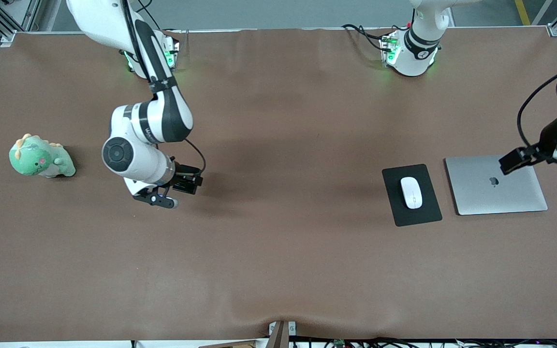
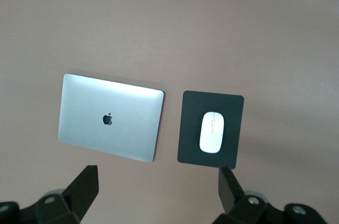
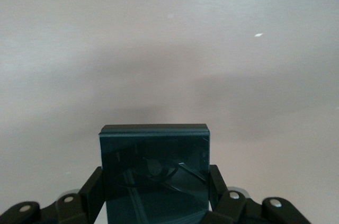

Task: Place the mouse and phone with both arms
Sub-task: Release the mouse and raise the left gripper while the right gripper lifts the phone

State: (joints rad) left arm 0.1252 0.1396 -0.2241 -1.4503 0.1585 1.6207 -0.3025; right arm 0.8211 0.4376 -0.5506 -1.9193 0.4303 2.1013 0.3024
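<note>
A brown cloth covers the counter (image 1: 278, 251). The white mouse (image 1: 411, 192) lies on a black mouse pad (image 1: 411, 195) beside a closed silver laptop (image 1: 496, 184). The left end effector (image 2: 159, 187) hangs spread above them. The right end effector (image 3: 156, 192) pinches the black phone (image 3: 154, 173) over bare cloth, near a green dinosaur toy (image 1: 40, 157).
</note>
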